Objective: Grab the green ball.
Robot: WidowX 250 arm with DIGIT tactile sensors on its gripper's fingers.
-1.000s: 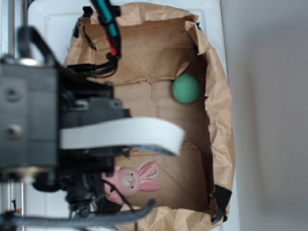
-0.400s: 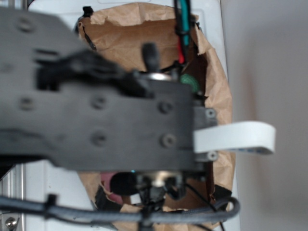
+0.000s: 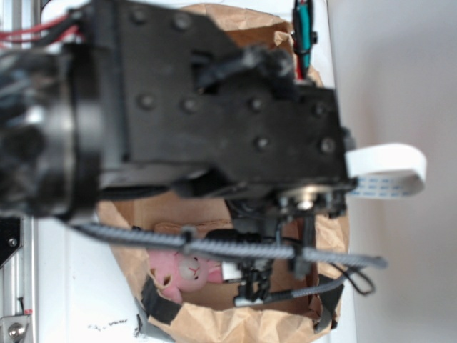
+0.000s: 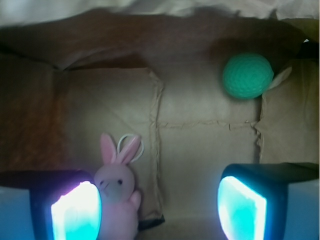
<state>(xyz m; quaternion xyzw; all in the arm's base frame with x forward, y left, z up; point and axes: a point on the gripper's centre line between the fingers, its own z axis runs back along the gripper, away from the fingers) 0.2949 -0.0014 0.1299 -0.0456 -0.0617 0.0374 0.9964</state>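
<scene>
Tool [image 4: 160, 210] below, left of green ball [image 4: 248, 75]

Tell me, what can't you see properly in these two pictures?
- Exterior view: the green ball is completely hidden behind the big blurry black arm.
- Exterior view: the pink bunny is partly covered by a cable and the arm.
- Exterior view: most of the brown box is blocked by the arm.
- Wrist view: the gripper is open, but its fingers are cut off by the bottom edge and glow too brightly to show detail.
</scene>
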